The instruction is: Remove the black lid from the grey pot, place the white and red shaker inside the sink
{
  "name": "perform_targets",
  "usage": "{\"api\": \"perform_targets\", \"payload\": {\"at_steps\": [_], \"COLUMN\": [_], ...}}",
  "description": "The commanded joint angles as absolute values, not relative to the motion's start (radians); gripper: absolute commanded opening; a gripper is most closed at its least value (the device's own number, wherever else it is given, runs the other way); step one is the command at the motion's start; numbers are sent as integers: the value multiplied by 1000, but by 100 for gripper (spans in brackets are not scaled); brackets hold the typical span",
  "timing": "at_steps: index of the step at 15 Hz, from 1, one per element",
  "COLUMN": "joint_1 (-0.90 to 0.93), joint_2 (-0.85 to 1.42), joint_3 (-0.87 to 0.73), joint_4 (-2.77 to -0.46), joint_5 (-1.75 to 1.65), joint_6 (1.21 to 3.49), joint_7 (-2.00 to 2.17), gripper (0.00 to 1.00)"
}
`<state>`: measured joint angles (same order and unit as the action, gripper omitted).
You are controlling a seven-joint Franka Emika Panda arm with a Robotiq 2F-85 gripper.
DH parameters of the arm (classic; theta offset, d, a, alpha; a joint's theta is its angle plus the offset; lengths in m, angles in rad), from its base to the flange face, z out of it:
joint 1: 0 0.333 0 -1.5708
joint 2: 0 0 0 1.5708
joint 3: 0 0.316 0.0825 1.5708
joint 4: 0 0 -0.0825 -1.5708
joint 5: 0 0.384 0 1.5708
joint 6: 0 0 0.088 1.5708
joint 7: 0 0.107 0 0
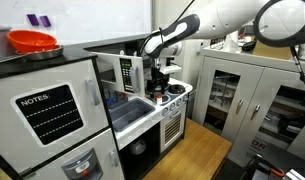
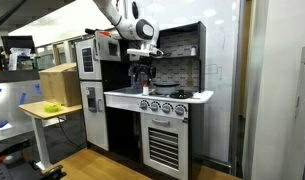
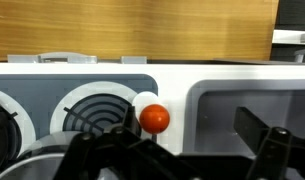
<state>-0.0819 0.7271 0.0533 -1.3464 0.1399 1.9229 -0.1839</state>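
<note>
The white and red shaker (image 3: 153, 117) stands on the white counter between a stove burner (image 3: 97, 108) and the sink (image 3: 227, 105). It also shows in an exterior view (image 2: 145, 91). My gripper (image 3: 180, 152) is open and empty. It hangs just above the shaker, whose red ball top sits near one finger. In both exterior views the gripper (image 1: 160, 70) (image 2: 142, 72) hovers over the counter. The grey pot stands on the stove (image 2: 163, 93).
A big red-orange bowl (image 1: 33, 42) sits on top of the toy fridge. The toy kitchen's back wall and upper shelf (image 2: 177, 50) close in behind the gripper. A microwave (image 1: 122, 72) is mounted above the sink basin (image 1: 132, 108). A wooden table top lies in front.
</note>
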Motion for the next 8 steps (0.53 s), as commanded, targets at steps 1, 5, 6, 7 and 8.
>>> {"api": "perform_targets", "payload": {"at_steps": [1, 5, 6, 7, 8], "joint_1": [-68, -54, -51, -47, -45], "joint_2": [722, 734, 739, 743, 745], "joint_3": [38, 24, 22, 19, 17], "joint_4": [-1365, -1361, -1356, -1353, -1352], "joint_5": [123, 92, 84, 77, 72], "joint_6": [1934, 1940, 1937, 1936, 1935], "joint_7": [-143, -104, -95, -86, -81], "gripper": [100, 100, 100, 100, 100]}}
